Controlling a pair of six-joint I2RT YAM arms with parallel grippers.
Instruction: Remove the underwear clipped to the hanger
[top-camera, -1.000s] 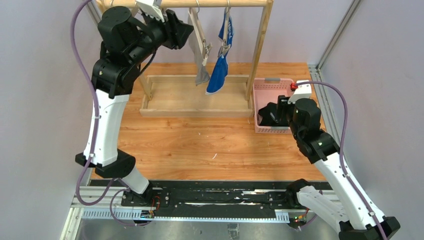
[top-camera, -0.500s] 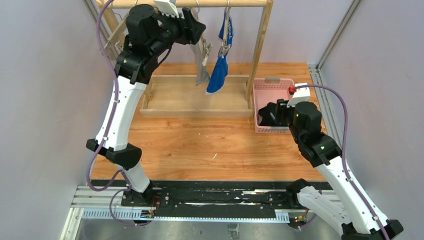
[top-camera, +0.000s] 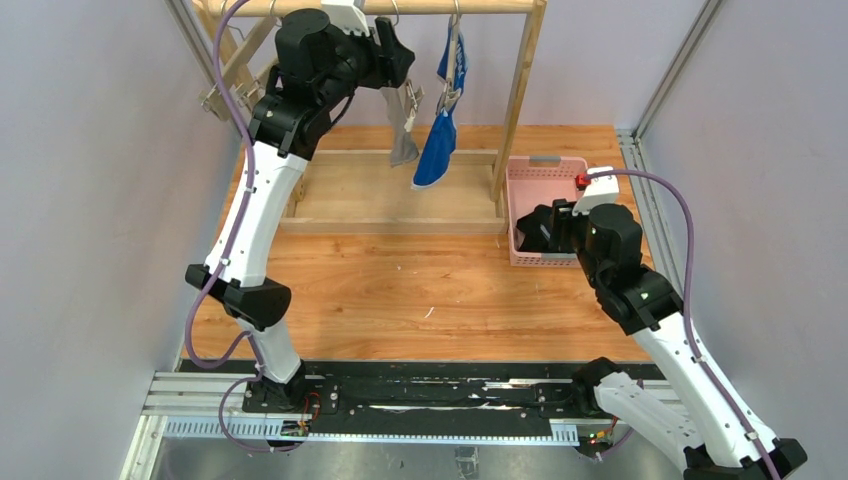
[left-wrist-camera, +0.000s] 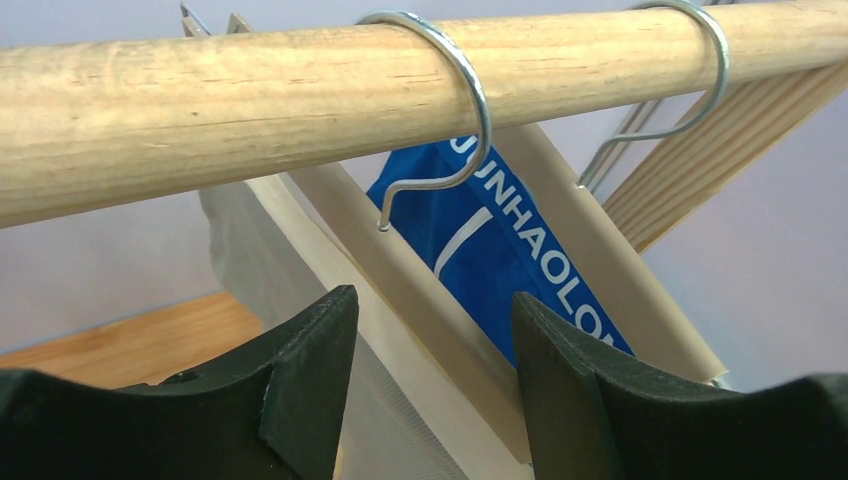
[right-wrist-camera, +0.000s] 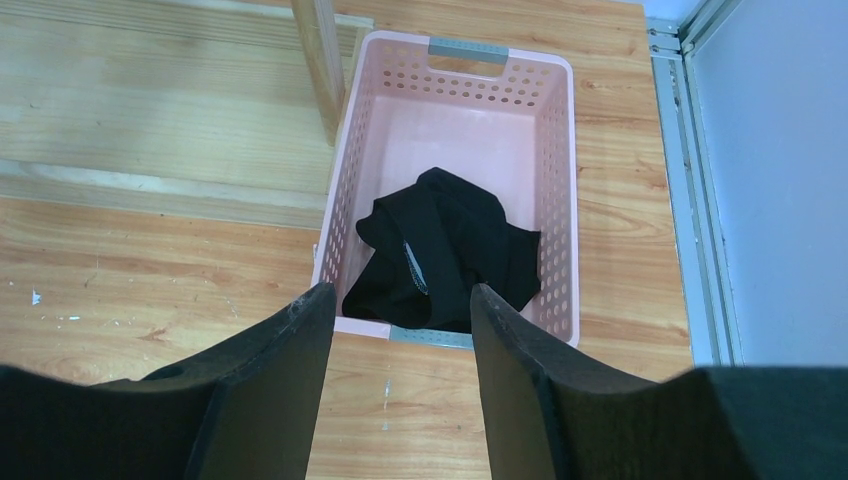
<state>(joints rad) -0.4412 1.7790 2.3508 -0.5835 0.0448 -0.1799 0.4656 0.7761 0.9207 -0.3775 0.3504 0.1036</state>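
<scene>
The grey underwear (top-camera: 404, 142) and the blue underwear (top-camera: 437, 150) hang on beige clip hangers from the wooden rod (top-camera: 490, 6). My left gripper (top-camera: 397, 52) is open, high up beside the grey one's hanger. In the left wrist view its jaws (left-wrist-camera: 430, 300) straddle a beige hanger arm (left-wrist-camera: 400, 300), with grey cloth (left-wrist-camera: 250, 260) on the left and blue cloth with white lettering (left-wrist-camera: 500, 250) behind. The black underwear (right-wrist-camera: 440, 250) lies in the pink basket (right-wrist-camera: 560, 200). My right gripper (right-wrist-camera: 402, 290) is open and empty, well above the basket.
The wooden rack has a tray base (top-camera: 390, 195) and an upright post (top-camera: 520, 90) next to the pink basket (top-camera: 545, 163). Several wire hooks (left-wrist-camera: 450, 100) ride the rod (left-wrist-camera: 250, 100). Grey walls close in left and right.
My left arm has swung right along the rod, up to the grey underwear's hanger. My right arm has barely shifted.
</scene>
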